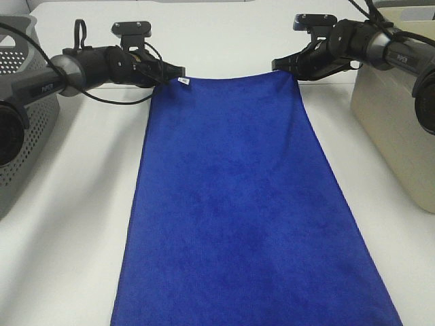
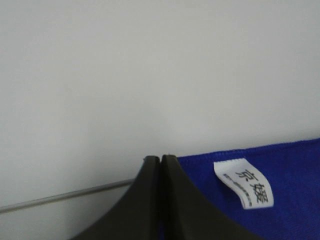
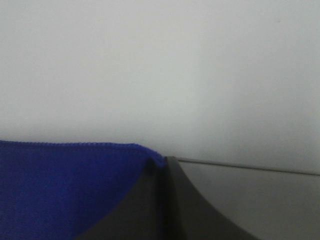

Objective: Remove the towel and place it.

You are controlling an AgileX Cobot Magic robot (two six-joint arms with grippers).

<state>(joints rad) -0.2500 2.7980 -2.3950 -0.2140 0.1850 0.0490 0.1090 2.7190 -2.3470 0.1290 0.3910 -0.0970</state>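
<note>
The royal-blue towel (image 1: 238,210) lies spread lengthwise down the middle of the white table, running past the near edge of the exterior view. Its small white tag (image 1: 183,81) sits at the far left corner. My left gripper (image 1: 175,72) is shut on that far left corner; the left wrist view shows its closed fingers (image 2: 160,165) pinching the towel (image 2: 280,200) beside the tag (image 2: 244,183). My right gripper (image 1: 280,65) is shut on the far right corner; the right wrist view shows blue cloth (image 3: 60,190) pinched between its fingers (image 3: 162,165).
A grey perforated basket (image 1: 27,122) stands at the left edge of the table. A beige basket (image 1: 394,129) stands at the right edge. Bare white table (image 1: 81,204) lies on both sides of the towel and behind it.
</note>
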